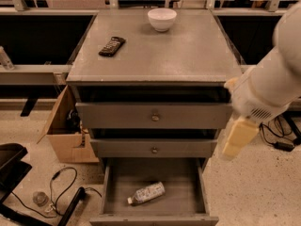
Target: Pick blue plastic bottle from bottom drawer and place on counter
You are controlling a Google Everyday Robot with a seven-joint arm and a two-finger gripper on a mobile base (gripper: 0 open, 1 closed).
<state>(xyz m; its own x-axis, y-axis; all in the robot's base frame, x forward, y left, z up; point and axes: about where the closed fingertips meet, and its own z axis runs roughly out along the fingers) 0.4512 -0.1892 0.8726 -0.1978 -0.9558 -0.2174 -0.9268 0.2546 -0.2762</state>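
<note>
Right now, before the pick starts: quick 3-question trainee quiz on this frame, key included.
1. True or false: the blue plastic bottle stands upright in the bottom drawer.
2. Where is the tool? A) inside the bottom drawer. B) outside it, to the right of the middle drawer, apart from the bottle. C) touching the bottle.
3. Name the two things on the counter.

Key:
1. False. It lies on its side.
2. B.
3. A white bowl and a dark wrapped snack bar.
</note>
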